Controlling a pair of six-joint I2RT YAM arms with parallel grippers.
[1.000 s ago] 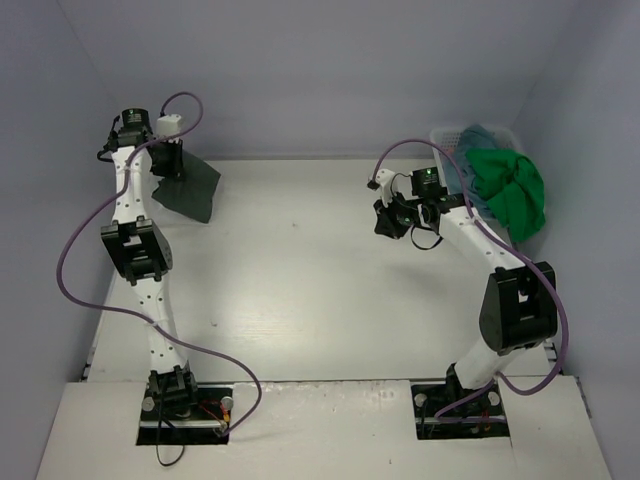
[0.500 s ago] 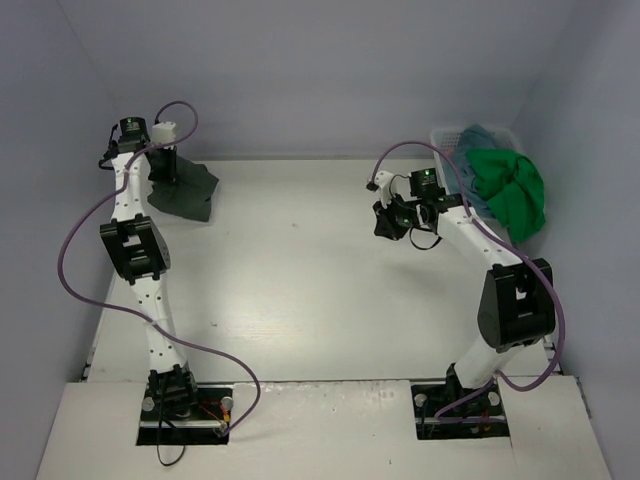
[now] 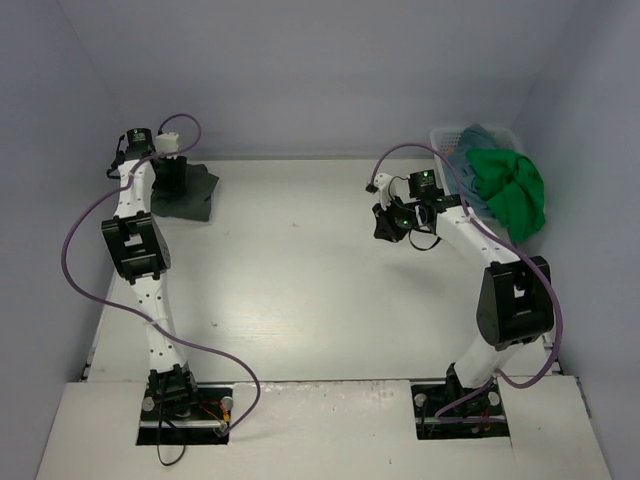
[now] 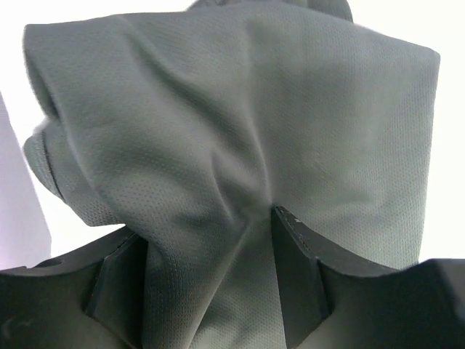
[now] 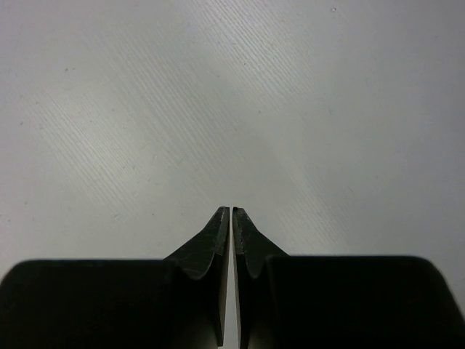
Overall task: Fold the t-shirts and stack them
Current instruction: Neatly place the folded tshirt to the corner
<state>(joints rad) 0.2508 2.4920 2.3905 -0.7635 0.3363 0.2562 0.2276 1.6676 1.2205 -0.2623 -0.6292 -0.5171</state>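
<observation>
While my left claw (image 3: 168,178) hangs over the far left corner of the table (image 3: 300,280), its two fingers (image 4: 298,276) stand apart with a ridge of the dark grey-green t-shirt (image 4: 240,123) bunched loosely between them. I read that as an open claw with cloth in the gap, not a clamp. From above, the shirt lies as a small crumpled heap on the table under and just beside that claw, well apart from everything else. My right claw (image 5: 231,211) is pinched shut on nothing and points down at bare table near the white mesh basket (image 3: 445,135). The bright green t-shirt (image 3: 512,190) spills over the basket's rim, and the teal-blue t-shirt (image 3: 480,140) sits behind it. The dark shirt looks thin, light and limp, with a fine knit that wrinkles wherever I touch it. I expect it to sag, drape and drag, not hold any shape, and to slip if I pinch only a single thin layer. My best hold would be on a hem, shoulder seam or corner, where the fabric is doubled. With one claw on each side, the cloth could be pulled flat before folding. I can make out such a corner in this heap.
</observation>
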